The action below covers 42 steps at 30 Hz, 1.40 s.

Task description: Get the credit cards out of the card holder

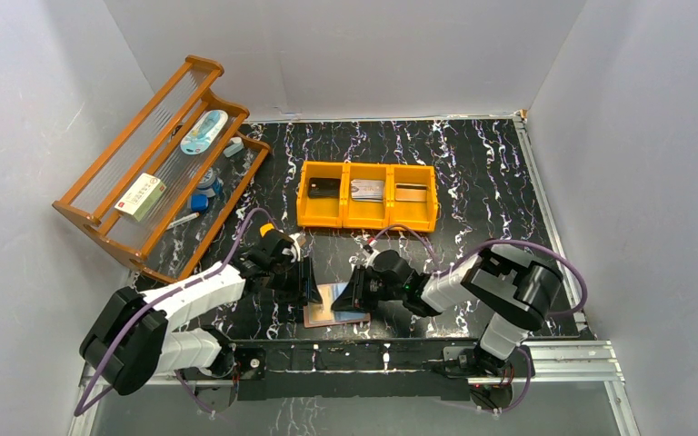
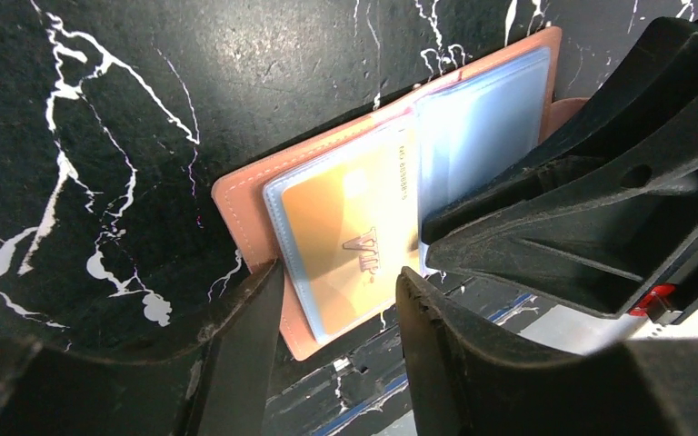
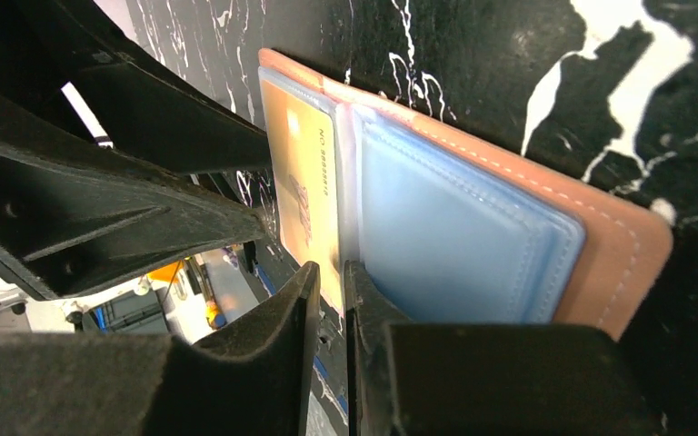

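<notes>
The salmon-pink card holder (image 1: 336, 311) lies open on the black marble table, near the front edge. In the left wrist view its pink cover (image 2: 245, 209) carries a yellow-orange credit card (image 2: 345, 218) in a clear sleeve, beside pale blue lining (image 2: 482, 118). My left gripper (image 2: 338, 300) is open, its fingers straddling the near end of that card. My right gripper (image 3: 331, 291) stands at the holder's (image 3: 618, 245) middle fold, between the card (image 3: 304, 182) and the blue lining (image 3: 454, 236). Only a narrow slit separates its jaws, and the holder's clear sleeve sits in it. From above, both grippers (image 1: 311, 283) (image 1: 353, 292) meet over the holder.
An orange three-compartment tray (image 1: 366, 216) stands behind the holder, holding a dark card (image 1: 324, 188), a grey card (image 1: 367, 190) and a tan card (image 1: 409, 192). A wooden rack (image 1: 159, 163) with small items leans at the back left. White walls close in the table.
</notes>
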Available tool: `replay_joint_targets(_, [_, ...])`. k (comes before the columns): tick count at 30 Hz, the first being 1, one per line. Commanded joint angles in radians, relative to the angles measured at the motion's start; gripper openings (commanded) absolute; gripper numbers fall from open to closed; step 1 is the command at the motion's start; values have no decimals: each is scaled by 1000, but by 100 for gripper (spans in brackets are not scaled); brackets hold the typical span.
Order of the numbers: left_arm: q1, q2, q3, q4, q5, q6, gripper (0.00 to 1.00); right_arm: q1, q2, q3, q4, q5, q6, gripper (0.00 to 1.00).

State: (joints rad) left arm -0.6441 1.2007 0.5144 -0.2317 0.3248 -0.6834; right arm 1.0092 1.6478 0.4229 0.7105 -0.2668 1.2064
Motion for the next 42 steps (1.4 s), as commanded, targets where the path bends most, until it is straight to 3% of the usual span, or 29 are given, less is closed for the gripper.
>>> replay_joint_targets(1, [-13, 17, -26, -5, 2, -11, 47, -2, 40, 29, 85, -41, 23, 24])
replay_joint_targets(13, [-29, 37, -27, -9, -19, -5, 34, -2, 138, 5, 246, -57, 127, 20])
replay_joint_targets(16, [-30, 28, -20, -30, -43, -4, 34, -3, 117, 4, 169, -17, 121, 20])
replay_joint_targets(18, [-31, 20, 1, -81, -90, -5, 40, -2, 73, 10, 81, 22, 104, 20])
replay_joint_targets(23, [-30, -26, 49, -164, -181, -19, 44, -1, -7, 51, -167, 113, 52, 22])
replay_joint_targets(35, [-44, -17, 40, -22, 16, -27, 36, -1, 51, 67, -138, 80, 71, 23])
replay_joint_targets(42, [-47, 26, -8, -30, -35, -53, 34, -3, 53, 68, -133, 71, 71, 24])
